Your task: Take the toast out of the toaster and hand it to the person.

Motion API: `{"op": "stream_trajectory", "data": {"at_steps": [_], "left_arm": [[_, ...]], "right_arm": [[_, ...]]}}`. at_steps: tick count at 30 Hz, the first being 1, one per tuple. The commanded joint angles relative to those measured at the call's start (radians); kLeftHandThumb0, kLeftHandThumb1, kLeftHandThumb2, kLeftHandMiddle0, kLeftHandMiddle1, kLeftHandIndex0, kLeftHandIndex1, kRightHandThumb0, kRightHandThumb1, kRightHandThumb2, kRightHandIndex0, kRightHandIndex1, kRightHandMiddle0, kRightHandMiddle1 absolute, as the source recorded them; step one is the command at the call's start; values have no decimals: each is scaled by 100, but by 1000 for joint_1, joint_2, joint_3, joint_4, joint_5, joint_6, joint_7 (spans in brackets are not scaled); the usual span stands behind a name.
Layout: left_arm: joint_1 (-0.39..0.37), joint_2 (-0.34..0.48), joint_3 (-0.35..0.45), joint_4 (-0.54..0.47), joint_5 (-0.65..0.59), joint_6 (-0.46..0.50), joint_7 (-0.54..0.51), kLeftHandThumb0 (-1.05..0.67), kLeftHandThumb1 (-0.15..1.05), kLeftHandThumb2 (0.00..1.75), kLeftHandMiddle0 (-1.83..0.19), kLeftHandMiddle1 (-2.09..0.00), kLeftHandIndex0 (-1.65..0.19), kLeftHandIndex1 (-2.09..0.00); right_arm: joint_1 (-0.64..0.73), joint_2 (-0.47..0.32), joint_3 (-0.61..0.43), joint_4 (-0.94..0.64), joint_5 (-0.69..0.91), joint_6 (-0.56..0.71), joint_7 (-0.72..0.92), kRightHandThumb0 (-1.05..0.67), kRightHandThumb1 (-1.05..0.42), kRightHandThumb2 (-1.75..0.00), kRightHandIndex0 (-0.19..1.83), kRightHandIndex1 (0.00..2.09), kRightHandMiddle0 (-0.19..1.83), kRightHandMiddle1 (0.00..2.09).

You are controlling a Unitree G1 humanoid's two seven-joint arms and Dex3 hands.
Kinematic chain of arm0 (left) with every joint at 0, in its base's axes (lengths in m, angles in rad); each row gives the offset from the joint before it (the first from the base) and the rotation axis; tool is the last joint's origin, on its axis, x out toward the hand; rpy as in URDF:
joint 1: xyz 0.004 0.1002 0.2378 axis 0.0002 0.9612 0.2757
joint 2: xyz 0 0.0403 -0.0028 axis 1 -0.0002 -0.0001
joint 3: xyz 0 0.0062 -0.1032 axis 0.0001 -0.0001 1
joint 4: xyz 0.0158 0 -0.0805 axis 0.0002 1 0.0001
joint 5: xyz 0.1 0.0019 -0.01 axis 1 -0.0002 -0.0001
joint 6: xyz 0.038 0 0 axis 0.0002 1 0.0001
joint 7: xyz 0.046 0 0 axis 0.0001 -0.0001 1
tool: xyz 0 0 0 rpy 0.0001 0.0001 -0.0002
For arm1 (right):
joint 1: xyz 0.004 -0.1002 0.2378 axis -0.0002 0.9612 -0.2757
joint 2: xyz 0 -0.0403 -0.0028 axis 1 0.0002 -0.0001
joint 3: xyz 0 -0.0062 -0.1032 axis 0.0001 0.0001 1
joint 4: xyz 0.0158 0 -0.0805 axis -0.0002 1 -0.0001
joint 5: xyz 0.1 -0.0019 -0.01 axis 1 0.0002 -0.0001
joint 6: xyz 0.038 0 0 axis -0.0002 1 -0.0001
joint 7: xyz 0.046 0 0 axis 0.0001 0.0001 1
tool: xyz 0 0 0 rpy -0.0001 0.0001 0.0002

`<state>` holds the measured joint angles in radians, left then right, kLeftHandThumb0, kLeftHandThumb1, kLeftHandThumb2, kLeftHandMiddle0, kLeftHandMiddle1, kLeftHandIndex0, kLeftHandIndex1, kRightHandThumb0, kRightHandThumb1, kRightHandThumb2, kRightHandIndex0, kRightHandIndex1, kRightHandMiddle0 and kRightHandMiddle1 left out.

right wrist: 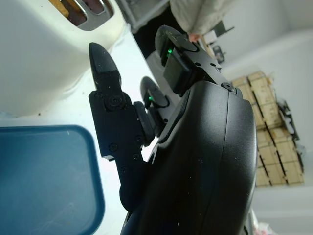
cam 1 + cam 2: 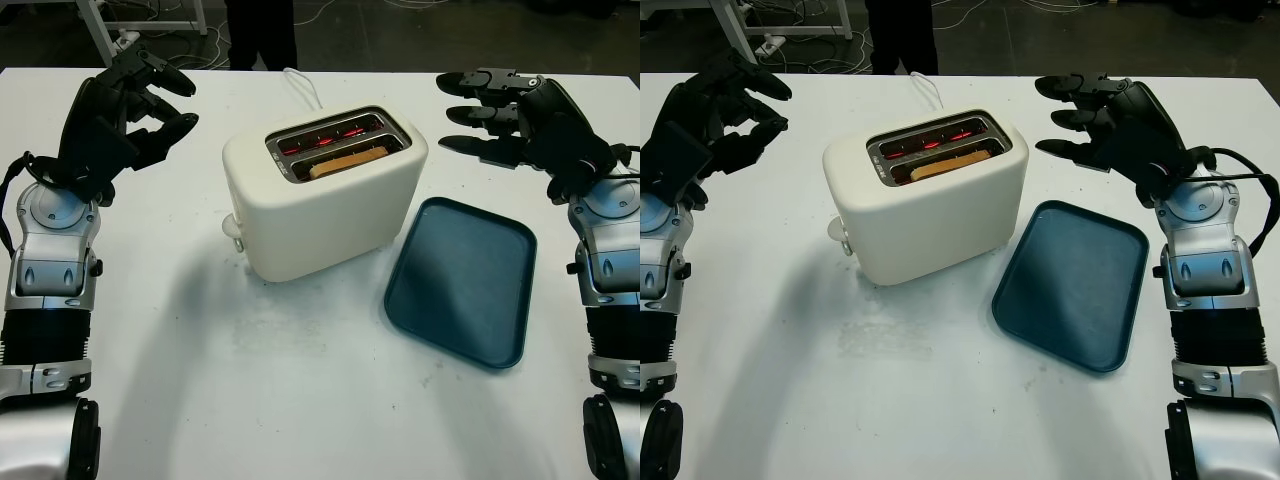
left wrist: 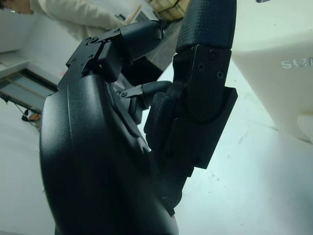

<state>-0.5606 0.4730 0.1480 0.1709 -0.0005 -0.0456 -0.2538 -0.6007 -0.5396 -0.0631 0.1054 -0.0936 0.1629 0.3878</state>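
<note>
White table point(image 2: 300, 400), dark floor and cables beyond — person point(image 2: 262, 30) standing at far edge.
Toast point(image 2: 347, 160) down in toaster point(image 2: 325, 200) slot, blue tray point(image 2: 465, 280) beside; left hand point(image 2: 135, 105) and right hand point(image 2: 495, 115) raised, only the right open, both holding nothing — wrist views adding stacked boxes point(image 1: 271, 127).

A white table point(image 2: 300, 400), a dark blue tray point(image 2: 465, 280) lying empty on it toward its right side, a white cord point(image 2: 303, 85) trailing off the far edge, cables point(image 2: 170, 25) on the dark floor beyond, stacked boxes point(image 1: 271, 122) in the background.
</note>
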Motion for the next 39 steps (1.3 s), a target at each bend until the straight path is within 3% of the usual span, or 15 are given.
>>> {"op": "stream_trajectory", "data": {"at_steps": [1, 39], "left_arm": [[-5, -7, 9, 1, -14, 0, 4, -105, 92, 21, -29, -148, -32, -137], [0, -4, 3, 3, -7, -8, 16, -105, 92, 22, -29, -149, -32, -137]], "right_arm": [[-9, 5, 1, -18, 3, 10, -9, -35, -88, 0, 64, 0, 59, 0], [-13, 7, 2, -17, 9, 1, -4, -32, -87, 0, 64, 0, 59, 0]]}}
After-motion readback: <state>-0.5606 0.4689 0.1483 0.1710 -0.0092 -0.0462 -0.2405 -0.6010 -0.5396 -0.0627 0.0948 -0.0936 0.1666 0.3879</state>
